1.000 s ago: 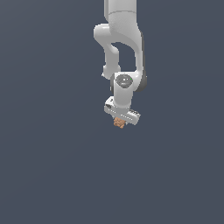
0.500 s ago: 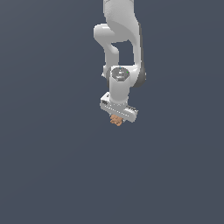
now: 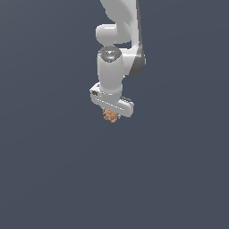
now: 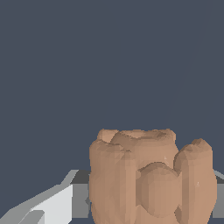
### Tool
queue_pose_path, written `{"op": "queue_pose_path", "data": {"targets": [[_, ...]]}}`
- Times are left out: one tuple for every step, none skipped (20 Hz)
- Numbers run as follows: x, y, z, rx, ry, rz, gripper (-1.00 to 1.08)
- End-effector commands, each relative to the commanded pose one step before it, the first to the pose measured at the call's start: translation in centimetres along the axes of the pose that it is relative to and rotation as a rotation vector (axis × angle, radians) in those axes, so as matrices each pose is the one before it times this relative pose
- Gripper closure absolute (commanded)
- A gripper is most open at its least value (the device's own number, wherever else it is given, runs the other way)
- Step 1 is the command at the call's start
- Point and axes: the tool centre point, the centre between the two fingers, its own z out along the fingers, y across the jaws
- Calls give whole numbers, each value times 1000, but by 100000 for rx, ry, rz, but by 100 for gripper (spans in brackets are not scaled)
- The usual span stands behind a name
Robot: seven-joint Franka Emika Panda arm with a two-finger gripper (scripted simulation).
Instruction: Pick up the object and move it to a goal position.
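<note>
Arm: white arm is hanging down over the plain grey floor.
Gripper: gripper is pinching the object betw. its fingers.
Exterior view: obj. is showing as a tiny orange-brown lump just under the hand.
Wrist view: obj. is filling the lower middle and right of the frame w/ knobbly bumps; two grey fingers are peeking out, one on each side of it.

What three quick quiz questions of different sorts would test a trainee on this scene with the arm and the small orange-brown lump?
1. True or false: the object sits right under the hand.
2. What colour is the object: A green, B orange-brown, C blue?
3. Fill in: in the wrist view the object's surface looks ____.

Key: 1 true. 2 B. 3 lumpy.
</note>
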Motion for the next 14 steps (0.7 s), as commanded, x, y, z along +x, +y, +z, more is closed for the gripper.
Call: {"op": "queue_pose_path", "data": {"targets": [[1034, 950, -2562, 0, -30, -5, 108], [423, 359, -1000, 0, 0, 0, 108], [423, 357, -996, 0, 0, 0, 108], [423, 355, -993, 0, 0, 0, 108], [439, 371, -973, -10, -28, 39, 108], [424, 351, -987, 0, 0, 0, 108], [424, 350, -984, 0, 0, 0, 108], [425, 348, -981, 0, 0, 0, 108], [426, 346, -977, 0, 0, 0, 108], [427, 344, -974, 0, 0, 0, 108], [428, 342, -970, 0, 0, 0, 108], [428, 340, -966, 0, 0, 0, 108], [429, 321, -950, -48, -3, -5, 108], [426, 333, -949, 0, 0, 0, 108]]}}
